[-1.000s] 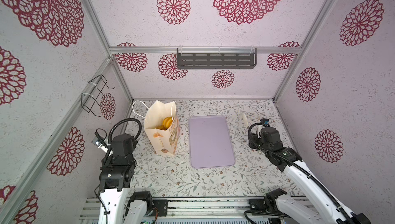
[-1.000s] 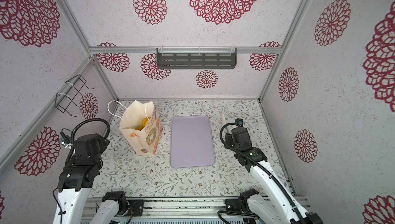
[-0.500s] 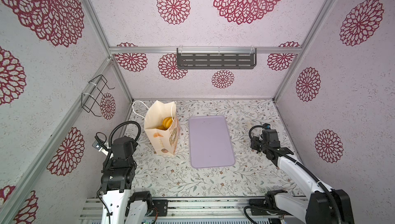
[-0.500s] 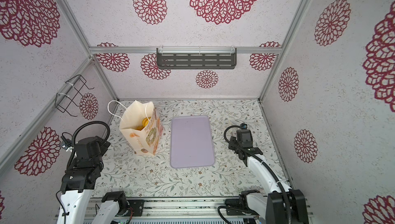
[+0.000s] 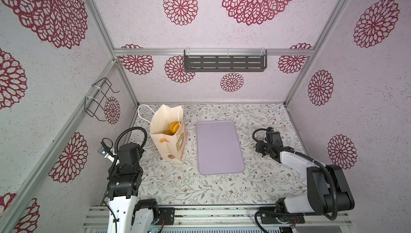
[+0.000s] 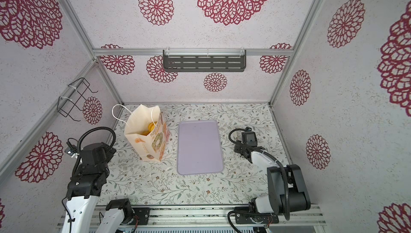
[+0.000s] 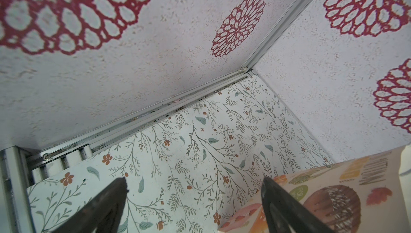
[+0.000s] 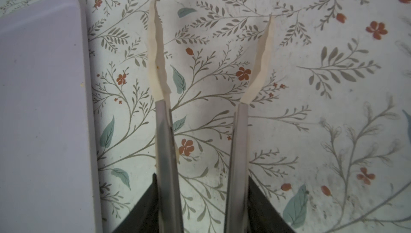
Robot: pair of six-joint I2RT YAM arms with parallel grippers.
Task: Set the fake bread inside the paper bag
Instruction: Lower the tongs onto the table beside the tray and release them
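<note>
Inside the paper bag (image 5: 167,131), only the orange tops of the fake bread (image 5: 173,127) showing; count beyond telling. Bag cut off at the left wrist view's edge. Left gripper (image 7: 193,185) hidden under its arm in both top views.

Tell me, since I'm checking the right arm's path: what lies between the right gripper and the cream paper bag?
In both top views, the flat lilac tray lies between the right gripper and the cream paper bag; nothing rests on it.
</note>
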